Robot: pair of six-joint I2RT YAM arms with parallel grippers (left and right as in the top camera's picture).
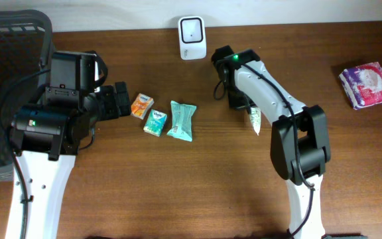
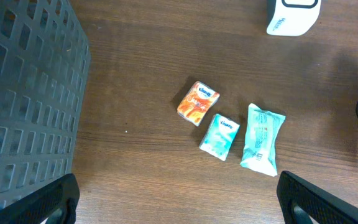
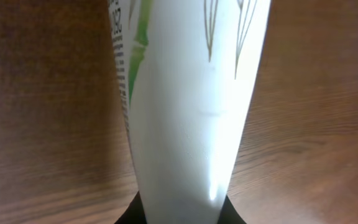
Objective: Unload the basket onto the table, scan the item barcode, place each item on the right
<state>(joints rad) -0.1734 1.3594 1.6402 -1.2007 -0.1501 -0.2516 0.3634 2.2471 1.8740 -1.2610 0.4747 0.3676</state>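
**Overhead.** The right gripper (image 1: pixel 239 98), just below-right of the scanner (image 1: pixel 192 36), is clamped on a white-and-green packet (image 1: pixel 254 120). The packet's long axis runs away from the scanner, free end farthest. The left gripper (image 1: pixel 119 99), well left of the scanner, is empty.

**Left wrist.** Fingers (image 2: pixel 55 199) wide apart; orange packet (image 2: pixel 197 103) lies below-left of the scanner.

**Right wrist.** The packet extends straight out from the jaws.

**Risk.** Pointing away from the scanner, the barcode may go unread; the end grip may let the packet sag.

1. A dark mesh basket (image 1: pixel 12 46) stood at the left end of the table (image 1: pixel 178 192).
2. An orange packet (image 1: pixel 142 105), a small teal packet (image 1: pixel 155 123) and a longer teal pouch (image 1: pixel 181 120) lay close together.
3. A purple-and-white pack (image 1: pixel 367 85) lay far right.
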